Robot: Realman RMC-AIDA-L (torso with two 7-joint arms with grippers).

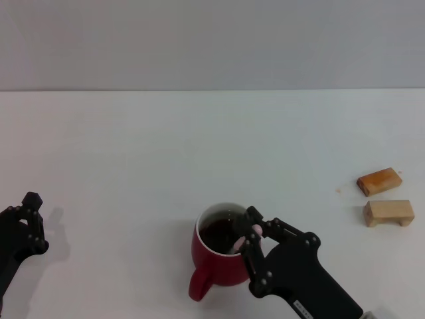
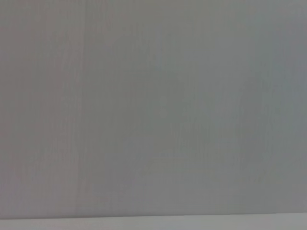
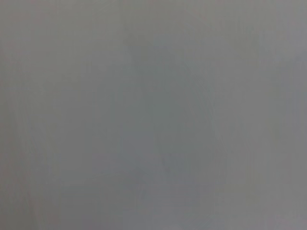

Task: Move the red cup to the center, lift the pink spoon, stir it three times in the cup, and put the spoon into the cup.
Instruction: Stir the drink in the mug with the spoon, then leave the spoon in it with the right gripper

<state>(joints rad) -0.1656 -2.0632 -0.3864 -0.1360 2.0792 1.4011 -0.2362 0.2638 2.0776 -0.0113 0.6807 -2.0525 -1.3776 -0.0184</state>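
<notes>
The red cup (image 1: 219, 262) stands on the white table near the front, just right of the middle, with dark liquid inside and its handle toward the front left. My right gripper (image 1: 247, 234) is over the cup's right rim and is shut on the pink spoon (image 1: 254, 230). Only a bit of the pale pink handle shows between the fingers; the spoon's bowl reaches down into the cup. My left gripper (image 1: 26, 216) rests at the table's left front edge, away from the cup. The right wrist view shows only plain grey; the left one also shows a strip of white table at the bottom.
Two small wooden blocks lie at the right: an orange-brown one (image 1: 379, 181) and a pale one (image 1: 388, 212) just in front of it. The white table (image 1: 199, 146) stretches back to a grey wall.
</notes>
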